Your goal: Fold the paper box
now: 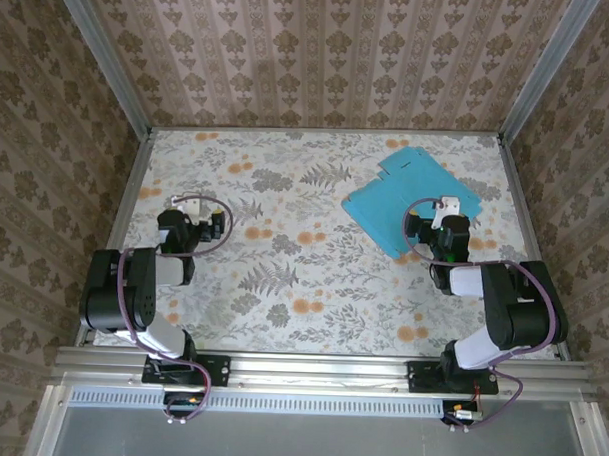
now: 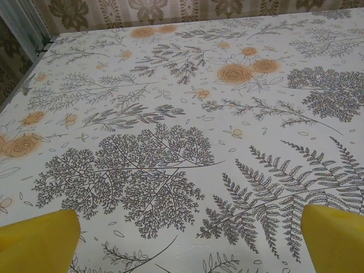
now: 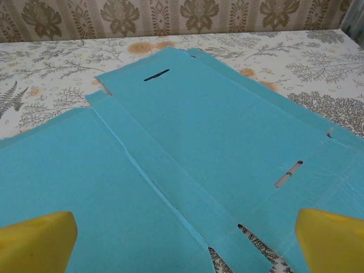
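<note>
The paper box (image 1: 398,196) lies flat as a turquoise cut-out sheet at the back right of the table, blue side up. In the right wrist view the paper box (image 3: 187,148) shows its creases, slots and tabs. My right gripper (image 1: 437,221) hovers over the sheet's near right edge, and my right gripper (image 3: 185,247) stands open with yellow fingertips (image 3: 333,239) wide apart, nothing between them. My left gripper (image 1: 200,216) is at the left, far from the sheet. My left gripper (image 2: 190,244) is open above bare tablecloth, yellow fingertips (image 2: 37,242) at the frame corners.
The table (image 1: 282,287) has a floral cloth and is walled on three sides by patterned panels (image 1: 321,48). A metal rail (image 1: 310,368) runs along the near edge, holding both arm bases.
</note>
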